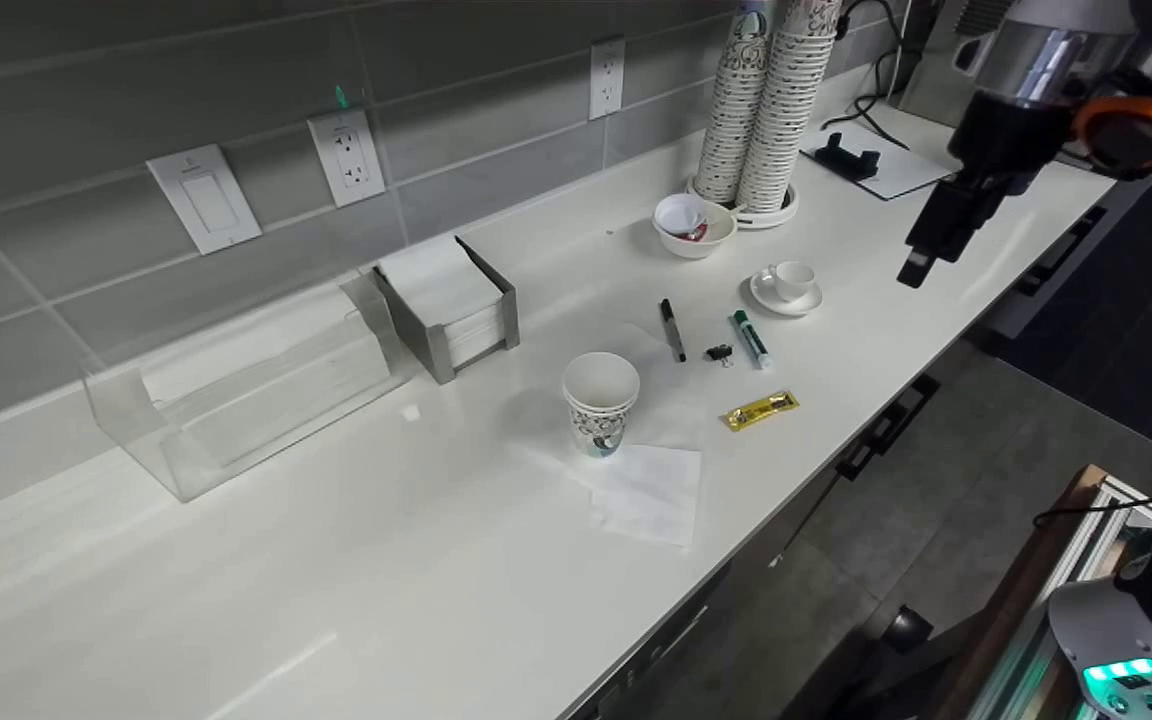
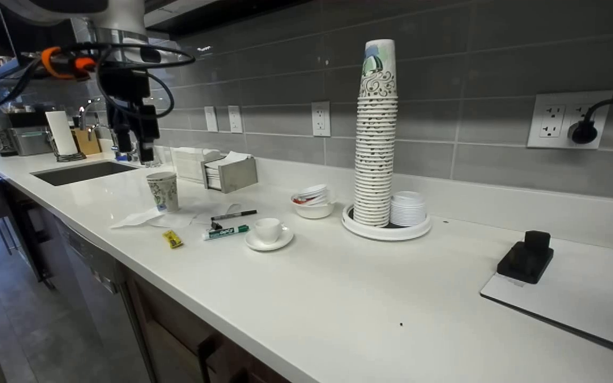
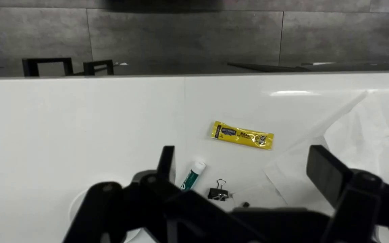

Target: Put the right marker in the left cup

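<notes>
A green marker with a white end lies on the counter, to the right of a slim black marker in that exterior view. Both also show in an exterior view, the green one nearer the counter edge than the black one. The left cup, a white patterned paper cup, stands upright by napkins; it also shows there. My gripper is high above the counter, open and empty. In the wrist view, the fingers are wide apart; the green marker is partly hidden and the paper cup is out of view.
A yellow packet and a black binder clip lie near the markers. A small white cup sits on a saucer. Behind are a bowl, tall paper cup stacks and a napkin holder.
</notes>
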`<action>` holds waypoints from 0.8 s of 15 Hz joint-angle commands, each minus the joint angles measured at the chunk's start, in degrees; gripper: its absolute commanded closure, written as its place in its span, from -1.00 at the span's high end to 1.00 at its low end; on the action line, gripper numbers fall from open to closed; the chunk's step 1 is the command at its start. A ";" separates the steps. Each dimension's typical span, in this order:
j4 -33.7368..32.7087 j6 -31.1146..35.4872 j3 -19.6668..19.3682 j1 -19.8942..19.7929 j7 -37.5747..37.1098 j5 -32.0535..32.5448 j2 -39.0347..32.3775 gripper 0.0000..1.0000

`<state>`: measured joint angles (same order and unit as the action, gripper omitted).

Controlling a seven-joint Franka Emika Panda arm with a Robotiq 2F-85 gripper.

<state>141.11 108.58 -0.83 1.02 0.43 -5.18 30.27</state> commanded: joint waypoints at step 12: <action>2.06 18.93 1.58 1.34 7.60 0.16 -19.08 1.00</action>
<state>141.81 121.00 0.92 1.72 3.58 -4.81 11.22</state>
